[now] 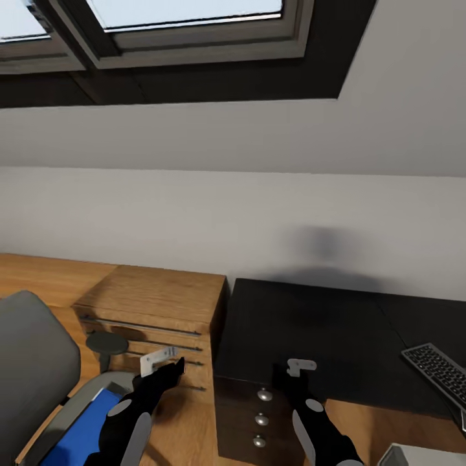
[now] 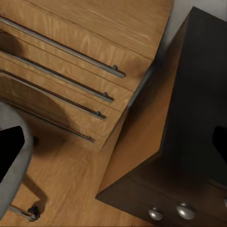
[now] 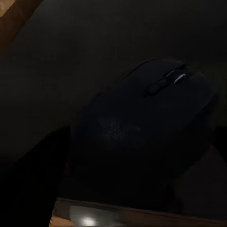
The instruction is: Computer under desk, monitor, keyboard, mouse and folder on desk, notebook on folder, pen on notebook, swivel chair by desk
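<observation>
A black mouse (image 3: 151,118) sits between the fingers of my right gripper (image 3: 127,156), which is shut on it just above the black desk (image 1: 323,323). In the head view that gripper (image 1: 294,377) hovers over the desk's front left corner, above the three silver-knobbed drawers (image 1: 261,419). The keyboard (image 1: 440,370) lies at the desk's right edge. My left gripper (image 1: 169,370) hangs open in front of the light-wood cabinet, with nothing between its fingers (image 2: 9,151). The blue folder (image 1: 84,433) lies on the grey swivel chair (image 1: 32,362) at the lower left.
A low light-wood cabinet (image 1: 162,291) with bar handles (image 2: 71,49) stands left of the desk, a narrow gap between them. A light-grey box corner (image 1: 421,456) shows at the bottom right. The chair's caster (image 2: 32,213) rests on the wood floor. A skylight (image 1: 188,26) is overhead.
</observation>
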Controlling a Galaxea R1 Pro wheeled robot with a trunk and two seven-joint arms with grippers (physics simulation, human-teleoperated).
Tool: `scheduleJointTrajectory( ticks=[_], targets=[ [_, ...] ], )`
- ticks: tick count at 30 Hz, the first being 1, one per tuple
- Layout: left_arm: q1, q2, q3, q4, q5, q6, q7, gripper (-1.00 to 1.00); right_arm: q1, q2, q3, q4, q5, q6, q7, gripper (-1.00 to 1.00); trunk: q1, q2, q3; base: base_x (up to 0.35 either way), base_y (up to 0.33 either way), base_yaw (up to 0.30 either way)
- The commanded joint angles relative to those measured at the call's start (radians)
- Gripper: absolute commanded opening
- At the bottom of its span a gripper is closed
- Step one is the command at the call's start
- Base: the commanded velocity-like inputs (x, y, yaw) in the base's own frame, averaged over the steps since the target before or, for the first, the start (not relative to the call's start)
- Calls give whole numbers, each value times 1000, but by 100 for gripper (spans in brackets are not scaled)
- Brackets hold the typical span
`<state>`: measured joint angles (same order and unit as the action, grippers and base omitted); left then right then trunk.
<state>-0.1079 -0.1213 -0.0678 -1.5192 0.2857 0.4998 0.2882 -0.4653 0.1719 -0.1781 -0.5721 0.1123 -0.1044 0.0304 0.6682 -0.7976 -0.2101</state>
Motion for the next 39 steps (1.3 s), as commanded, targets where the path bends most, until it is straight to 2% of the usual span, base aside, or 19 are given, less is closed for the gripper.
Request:
scheduleJointTrajectory(
  ticks=[1, 39],
  targets=[
    [-1, 0, -2, -1, 10, 3, 9, 100, -1, 1, -7, 0, 10, -3, 3, -100, 0, -1, -1, 0, 0, 280],
    [-1, -3, -8, -6, 9, -15, 13, 100, 0, 3, -7, 3, 11, -3, 5, -100, 0, -1, -1, 0, 0, 279]
  ],
)
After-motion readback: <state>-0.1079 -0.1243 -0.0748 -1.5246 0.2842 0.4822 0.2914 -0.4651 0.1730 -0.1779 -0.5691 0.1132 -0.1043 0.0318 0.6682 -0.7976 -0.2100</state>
